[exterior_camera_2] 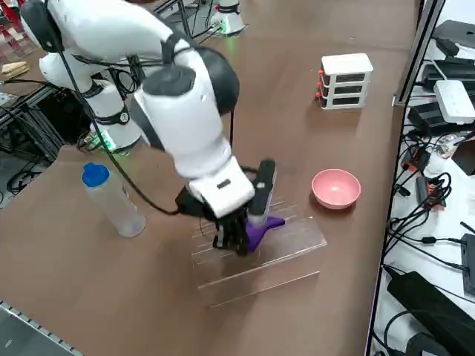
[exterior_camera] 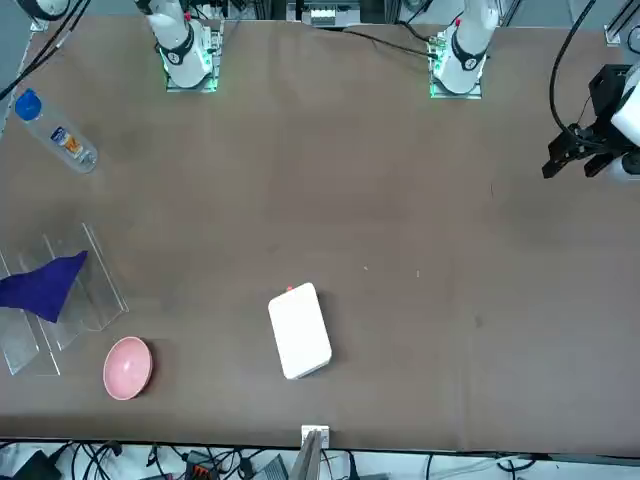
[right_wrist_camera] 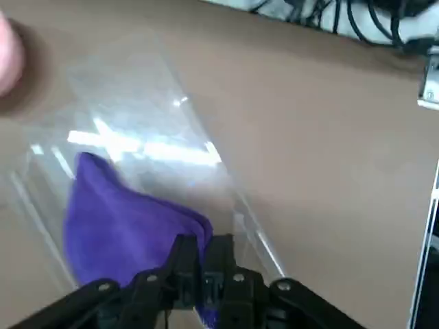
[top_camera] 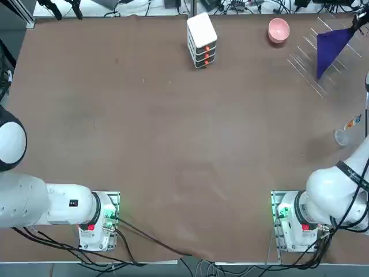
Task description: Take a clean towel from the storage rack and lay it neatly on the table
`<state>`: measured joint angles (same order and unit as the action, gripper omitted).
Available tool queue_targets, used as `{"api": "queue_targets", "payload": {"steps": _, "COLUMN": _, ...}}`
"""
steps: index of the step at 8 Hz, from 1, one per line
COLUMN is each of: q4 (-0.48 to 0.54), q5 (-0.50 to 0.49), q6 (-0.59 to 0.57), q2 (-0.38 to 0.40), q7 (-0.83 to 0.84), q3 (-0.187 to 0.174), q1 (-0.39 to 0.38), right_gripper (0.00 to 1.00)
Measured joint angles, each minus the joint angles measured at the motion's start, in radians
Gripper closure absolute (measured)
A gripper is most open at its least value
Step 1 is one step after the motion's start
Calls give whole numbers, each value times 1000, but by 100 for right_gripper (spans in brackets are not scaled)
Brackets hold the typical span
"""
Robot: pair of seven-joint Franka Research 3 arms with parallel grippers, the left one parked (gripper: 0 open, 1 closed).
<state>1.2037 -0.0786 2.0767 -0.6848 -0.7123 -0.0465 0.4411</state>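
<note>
The right gripper (right_wrist_camera: 207,241) pinches the towel (right_wrist_camera: 130,229) over the clear rack (exterior_camera_2: 297,239) at the table's (top_camera: 173,127) two o'clock, and should lift slowly, straight up, until the cloth's hanging folds clear the rods.

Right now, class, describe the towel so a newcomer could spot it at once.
On the brown table, find the clear rack beside the pink bowl. Above it, pinched in the right gripper's closed jaws, hangs the towel, the only purple cloth.

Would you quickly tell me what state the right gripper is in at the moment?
Right gripper: closed, pinching the purple towel above the clear rack.
</note>
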Motion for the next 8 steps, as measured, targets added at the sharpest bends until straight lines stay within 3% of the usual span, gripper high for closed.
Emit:
{"api": "queue_targets", "payload": {"steps": 4, "q4": -2, "q5": 0, "q6": -226, "q2": 122, "q7": 0, "q3": 1, "q1": -49, "right_gripper": 95}}
{"api": "queue_targets", "payload": {"steps": 8, "q4": 33, "q5": -5, "q6": -380, "q2": 166, "q7": 5, "q3": -9, "q1": -34, "right_gripper": 95}}
